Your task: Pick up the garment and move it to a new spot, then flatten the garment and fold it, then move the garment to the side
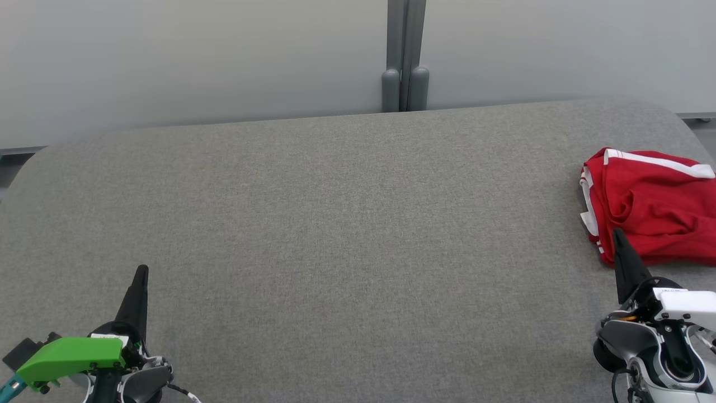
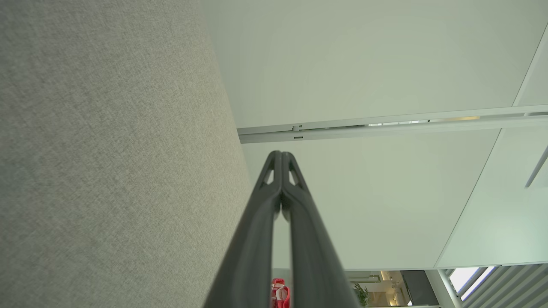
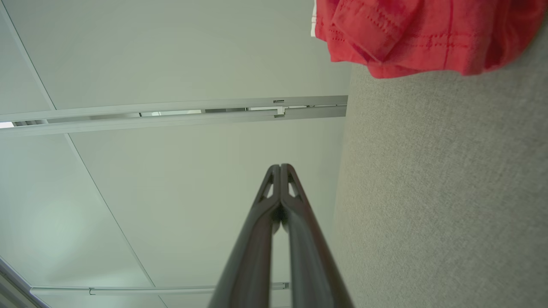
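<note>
Dark left pincer [image 1: 142, 271], right pincer [image 1: 617, 233], closed.

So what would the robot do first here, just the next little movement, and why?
Probably just stay still: the right gripper is pressed shut, and the red garment, already folded, lies just ahead of it near the right edge of the table, no longer held. The left gripper, also shut, sits far from the garment.

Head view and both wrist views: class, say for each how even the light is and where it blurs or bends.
Head view: soft, even light, no glare, table weave sharp, garment cut by the right edge. Left wrist view: left tool blurs toward the bottom, table edge bows. Right wrist view: right tool soft near the lens.
</note>
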{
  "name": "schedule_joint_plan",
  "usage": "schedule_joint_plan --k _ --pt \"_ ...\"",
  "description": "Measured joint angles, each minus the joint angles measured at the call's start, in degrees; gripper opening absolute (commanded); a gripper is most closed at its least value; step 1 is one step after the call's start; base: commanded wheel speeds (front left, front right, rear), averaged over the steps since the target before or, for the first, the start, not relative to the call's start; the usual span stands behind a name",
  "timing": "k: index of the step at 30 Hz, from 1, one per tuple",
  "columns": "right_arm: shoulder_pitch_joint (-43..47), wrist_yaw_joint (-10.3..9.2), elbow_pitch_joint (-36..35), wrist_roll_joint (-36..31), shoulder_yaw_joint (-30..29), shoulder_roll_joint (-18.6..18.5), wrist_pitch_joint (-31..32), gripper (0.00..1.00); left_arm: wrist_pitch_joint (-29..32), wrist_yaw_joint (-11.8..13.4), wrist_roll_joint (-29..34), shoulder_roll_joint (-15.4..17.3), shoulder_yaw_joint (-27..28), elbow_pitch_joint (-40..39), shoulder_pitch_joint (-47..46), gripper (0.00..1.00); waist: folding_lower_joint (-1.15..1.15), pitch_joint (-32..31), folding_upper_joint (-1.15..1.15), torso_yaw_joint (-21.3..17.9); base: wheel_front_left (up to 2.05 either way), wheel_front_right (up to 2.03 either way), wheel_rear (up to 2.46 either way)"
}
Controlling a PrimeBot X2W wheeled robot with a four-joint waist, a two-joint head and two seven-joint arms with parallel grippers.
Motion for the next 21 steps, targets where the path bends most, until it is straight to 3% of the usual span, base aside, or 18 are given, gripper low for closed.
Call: schedule_joint_plan --k 21 --pt "0.00 0.00 -0.10 0.00 0.00 0.00 0.00 0.00 -0.01 0.00 0.00 0.00 -0.01 -0.04 0.00 0.00 0.00 0.00 0.00 0.00 0.00 0.00 0.00"
